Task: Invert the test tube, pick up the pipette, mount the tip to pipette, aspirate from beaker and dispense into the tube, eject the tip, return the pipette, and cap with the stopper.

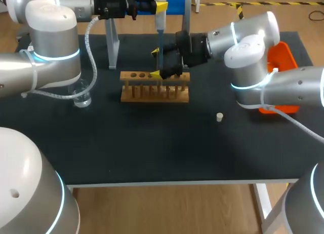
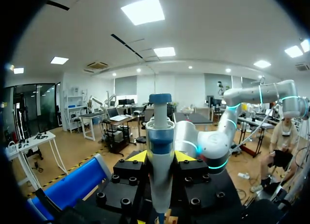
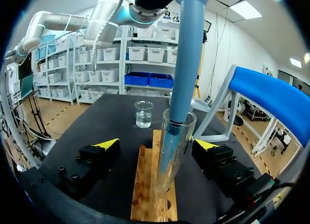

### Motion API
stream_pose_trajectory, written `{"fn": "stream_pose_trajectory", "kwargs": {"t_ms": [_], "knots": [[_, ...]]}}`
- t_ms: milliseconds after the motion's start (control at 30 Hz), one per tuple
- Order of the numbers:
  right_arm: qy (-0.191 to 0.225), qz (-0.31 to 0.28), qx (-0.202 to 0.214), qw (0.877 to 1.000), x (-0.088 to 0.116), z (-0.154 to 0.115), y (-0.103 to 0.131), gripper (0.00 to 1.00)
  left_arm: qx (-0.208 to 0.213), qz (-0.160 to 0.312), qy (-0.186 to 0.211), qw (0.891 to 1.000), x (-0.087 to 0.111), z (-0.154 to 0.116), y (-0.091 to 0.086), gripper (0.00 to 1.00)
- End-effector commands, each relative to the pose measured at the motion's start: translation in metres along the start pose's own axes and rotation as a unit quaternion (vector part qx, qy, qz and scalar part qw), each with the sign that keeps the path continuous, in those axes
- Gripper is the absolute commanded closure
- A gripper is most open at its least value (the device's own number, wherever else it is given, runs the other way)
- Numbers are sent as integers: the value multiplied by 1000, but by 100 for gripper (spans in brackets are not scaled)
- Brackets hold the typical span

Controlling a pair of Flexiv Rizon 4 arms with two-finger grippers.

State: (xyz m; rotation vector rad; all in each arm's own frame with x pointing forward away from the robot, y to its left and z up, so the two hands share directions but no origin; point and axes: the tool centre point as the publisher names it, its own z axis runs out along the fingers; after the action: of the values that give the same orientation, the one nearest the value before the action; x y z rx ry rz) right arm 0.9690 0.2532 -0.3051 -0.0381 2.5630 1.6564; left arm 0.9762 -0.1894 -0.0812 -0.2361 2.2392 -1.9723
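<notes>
Left hand [image 2: 161, 157] is pinching the pipette [image 2: 160, 136] upright over the wooden rack [image 3: 145, 185], its blue shaft reaching down into the glass tube [image 3: 190, 129] that stands in the rack. Right hand [image 3: 156, 145] is spread wide on either side of that tube, clear of the glass. Left of the rack, a beaker [image 3: 144, 113] holds a little clear liquid. A small stopper [image 1: 219, 117] lies alone on open tabletop [image 1: 152, 148], well apart from the rack, and an orange bin [image 1: 283, 59] sits near the right edge

Blue pipette [image 3: 186, 64] upright, lower end inside clear test tube [image 3: 183, 141] in wooden rack [image 3: 145, 185].
</notes>
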Motion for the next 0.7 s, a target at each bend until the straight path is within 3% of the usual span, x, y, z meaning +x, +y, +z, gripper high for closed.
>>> {"fn": "stream_pose_trajectory", "kwargs": {"t_ms": [33, 700], "knots": [[-1, 2, 7, 1000, -2, 2, 1, 0, -1, 0, -2, 1000, 0, 1, -1, 100], [-6, 4, 19, 1000, -7, 6, -1, 0, -1, 0, -2, 1000, 0, 1, -1, 100]]}}
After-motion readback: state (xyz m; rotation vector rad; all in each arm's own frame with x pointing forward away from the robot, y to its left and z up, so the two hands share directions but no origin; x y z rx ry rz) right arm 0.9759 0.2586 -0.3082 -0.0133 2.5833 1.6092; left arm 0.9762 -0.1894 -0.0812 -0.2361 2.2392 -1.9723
